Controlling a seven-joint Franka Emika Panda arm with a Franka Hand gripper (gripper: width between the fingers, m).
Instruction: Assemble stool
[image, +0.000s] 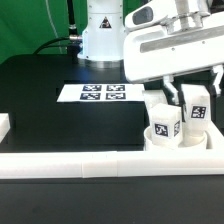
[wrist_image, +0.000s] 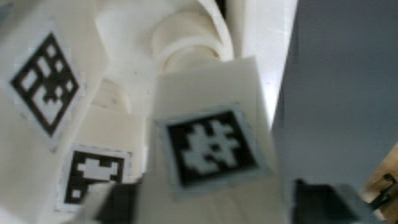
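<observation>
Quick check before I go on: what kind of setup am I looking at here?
Most likely a robotics lab bench: a black table edged by white rails, a marker board lying flat, and tagged white stool legs under the gripper, before a green backdrop.

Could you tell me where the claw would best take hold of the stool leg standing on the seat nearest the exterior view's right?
Probably its upper end, coming straight down from above. That leg stands upright on the round seat, while a second leg stands close beside it and the white rail runs in front. The claw is now releasing its top.
</observation>
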